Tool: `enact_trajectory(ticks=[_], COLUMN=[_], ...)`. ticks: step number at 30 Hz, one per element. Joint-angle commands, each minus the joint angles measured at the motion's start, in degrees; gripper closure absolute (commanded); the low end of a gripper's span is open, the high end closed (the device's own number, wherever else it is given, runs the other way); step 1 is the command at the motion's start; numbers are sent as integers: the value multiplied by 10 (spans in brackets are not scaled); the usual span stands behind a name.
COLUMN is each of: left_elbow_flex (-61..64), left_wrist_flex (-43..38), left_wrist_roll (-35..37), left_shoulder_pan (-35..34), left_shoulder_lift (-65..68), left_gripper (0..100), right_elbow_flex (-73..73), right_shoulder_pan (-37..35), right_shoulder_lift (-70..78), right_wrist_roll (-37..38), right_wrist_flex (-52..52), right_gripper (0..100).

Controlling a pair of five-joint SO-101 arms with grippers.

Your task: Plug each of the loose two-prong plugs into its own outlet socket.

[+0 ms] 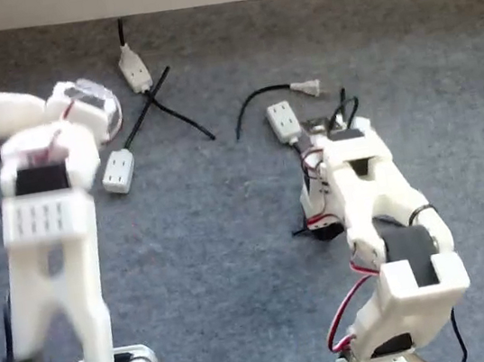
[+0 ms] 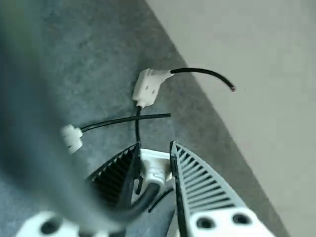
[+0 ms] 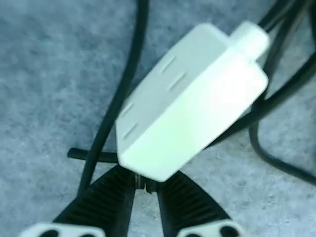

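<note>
My left gripper [image 2: 154, 154] is shut on a white plug [image 2: 156, 170] whose thick black cable loops back over the left finger. In the high view that gripper [image 1: 91, 112] is at the far left of the carpet. Beyond it lie a white outlet block [image 2: 148, 86] with a black cord and a second white block [image 2: 71, 138] on a crossing cable. My right gripper [image 3: 144, 180] has its fingers close together, tips against the end of a white outlet block [image 3: 192, 98] with slots on its face. That block [image 1: 281, 120] lies just ahead of the right gripper [image 1: 307, 139], and a loose plug [image 1: 306, 89] rests behind it.
Black cables cross on the grey carpet [image 1: 214, 240] between the arms, near one outlet block [image 1: 118, 170] and another [image 1: 134, 70]. More black cable loops around the block in the right wrist view. A pale wall edge runs along the far side.
</note>
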Motion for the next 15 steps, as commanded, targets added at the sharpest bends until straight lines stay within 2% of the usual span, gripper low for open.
enact_trajectory(ticks=[1,6,8,15], left_elbow_flex=[-176,-199,-199,-206], left_wrist_flex=[122,187,228,198], left_wrist_roll=[-13,-25,-53,-138], left_shoulder_pan=[-19,-25,-24,-13], left_shoulder_lift=[138,192,204,286], left_gripper=[992,993,993,993], right_elbow_flex=[27,37,38,38], right_shoulder_pan=[0,-2,-2,-2], right_shoulder_lift=[-8,-10,-9,-7], right_wrist_roll=[-5,-5,-5,-5], right_wrist_flex=[-80,-92,-93,-94], right_gripper=[991,991,991,991])
